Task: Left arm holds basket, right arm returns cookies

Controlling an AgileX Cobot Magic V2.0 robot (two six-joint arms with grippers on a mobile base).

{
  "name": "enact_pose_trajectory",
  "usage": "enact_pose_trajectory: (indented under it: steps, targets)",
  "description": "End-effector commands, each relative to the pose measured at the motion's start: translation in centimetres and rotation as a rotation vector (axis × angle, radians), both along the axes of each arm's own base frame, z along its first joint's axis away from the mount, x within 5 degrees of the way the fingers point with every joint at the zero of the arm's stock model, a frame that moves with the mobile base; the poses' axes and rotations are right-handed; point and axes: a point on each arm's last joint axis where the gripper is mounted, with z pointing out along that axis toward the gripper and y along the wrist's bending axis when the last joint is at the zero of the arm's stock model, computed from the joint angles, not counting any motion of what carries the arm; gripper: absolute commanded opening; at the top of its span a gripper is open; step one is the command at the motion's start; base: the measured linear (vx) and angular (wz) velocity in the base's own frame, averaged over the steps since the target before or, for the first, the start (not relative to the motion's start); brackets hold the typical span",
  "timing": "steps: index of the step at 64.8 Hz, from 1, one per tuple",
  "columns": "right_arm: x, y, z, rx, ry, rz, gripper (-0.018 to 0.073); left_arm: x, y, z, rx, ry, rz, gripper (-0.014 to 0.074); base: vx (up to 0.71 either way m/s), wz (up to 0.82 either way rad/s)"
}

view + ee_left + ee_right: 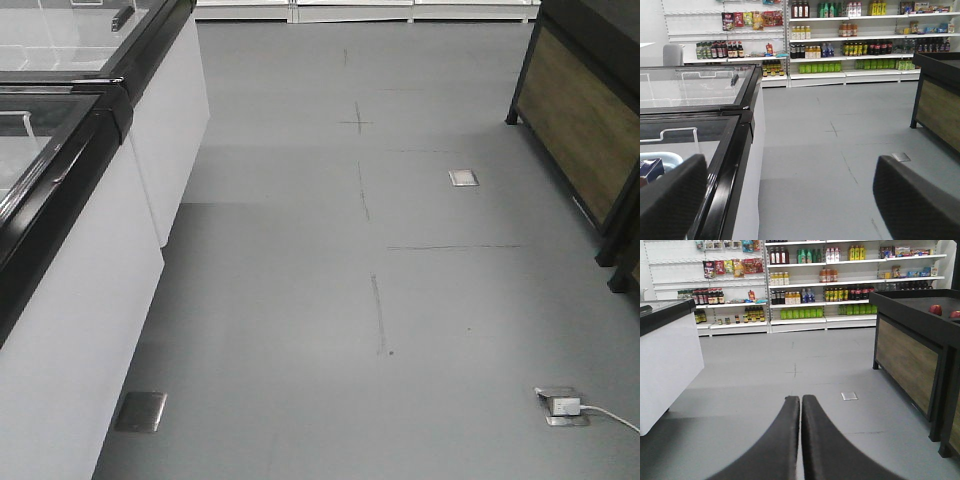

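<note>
The right gripper (800, 399) has its jaws pressed flat together with nothing between them, pointing out over the grey floor (790, 365). The left gripper (787, 167) has its jaws spread wide. One dark finger (670, 200) fills the lower left corner of the left wrist view and the other the lower right, and nothing sits between them.

Just above that left finger, at the edge of the view, a piece of the basket (666, 157) shows as a pale blue rolled rim. The cookies (650, 170) appear inside it as the corner of a dark navy box. Both lie within the glass lid area of the nearer chest freezer (726, 146). I cannot tell whether the basket rests on the lid, is seen through it or is mirrored in it.

A second freezer (690, 85) with the same black frame stands behind the first. Across the aisle, white shelves (840, 45) carry rows of bottles. On the right is a wood-panelled stand (910, 365) with a black frame, and two red round items (935, 309) lie on its top. In the front view, a white plug (565, 405) with its cable sits in a metal floor socket.
</note>
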Motion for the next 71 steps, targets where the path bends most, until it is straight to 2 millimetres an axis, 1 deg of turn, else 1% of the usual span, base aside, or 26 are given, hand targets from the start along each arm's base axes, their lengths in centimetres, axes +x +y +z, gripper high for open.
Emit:
enact_pose_trajectory:
  steps: [1, 11, 14, 17, 21, 31, 34, 39, 48, 54, 62, 68, 71]
  targets:
    - [-0.1, 0.0, 0.7, -0.012, -0.086, -0.006, -0.0008, 0.0, -0.1, 1.7, -0.014, -0.094, -0.011, 0.0714, 0.00, 0.00]
    - [-0.1, 0.0, 0.7, -0.012, -0.086, -0.006, -0.0008, 0.0, -0.1, 1.7, -0.026, -0.096, -0.011, 0.0688, 0.00, 0.00]
    - [-0.1, 0.0, 0.7, -0.012, -0.086, -0.006, -0.0008, 0.0, -0.1, 1.8, -0.061, -0.100, -0.011, 0.0676, 0.00, 0.00]
    - [-0.1, 0.0, 0.7, -0.012, -0.086, -0.006, -0.0008, 0.0, -0.2, 1.8, -0.136, -0.100, -0.012, 0.0660, 0.00, 0.00]
    - [-0.1, 0.0, 0.7, -0.012, -0.086, -0.006, -0.0008, 0.0, -0.2, 1.8, -0.294, -0.094, -0.017, 0.0644, 0.00, 0.00]
    - [-0.1, 0.0, 0.7, -0.012, -0.086, -0.006, -0.0008, 0.0, -0.4, 1.8, -0.812, -0.059, -0.027, 0.0613, 0.00, 0.00]
    - [-0.1, 0.0, 0.7, -0.012, -0.086, -0.006, -0.0008, 0.0, -0.5, 1.8, -0.928, -0.052, -0.031, 0.0603, 0.00, 0.00]
    - [-0.1, 0.0, 0.7, -0.012, -0.086, -0.006, -0.0008, 0.0, -0.5, 1.9, -1.022, -0.055, -0.035, 0.0584, 0.00, 0.00]
    - [-0.1, 0.0, 0.7, -0.012, -0.086, -0.006, -0.0008, 0.0, -0.4, 2.3, -1.023, -0.100, -0.042, 0.0551, 0.00, 0.00]
    - [-0.1, 0.0, 0.7, -0.012, -0.086, -0.006, -0.0008, 0.0, -0.1, 2.9, -0.992, -0.187, -0.053, 0.0533, 0.00, 0.00]
    - [-0.1, 0.0, 0.7, -0.012, -0.086, -0.006, -0.0008, 0.3, 0.4, 4.3, -0.771, -0.373, -0.052, 0.0530, 0.00, 0.00]
    - [-0.1, 0.0, 0.7, -0.012, -0.086, -0.006, -0.0008, 1.3, 0.8, 4.7, -0.632, -0.468, -0.013, 0.0530, 0.00, 0.00]
    - [-0.1, 0.0, 0.7, -0.012, -0.086, -0.006, -0.0008, 2.0, 1.1, 4.6, -0.621, -0.482, 0.028, 0.0530, 0.00, 0.00]
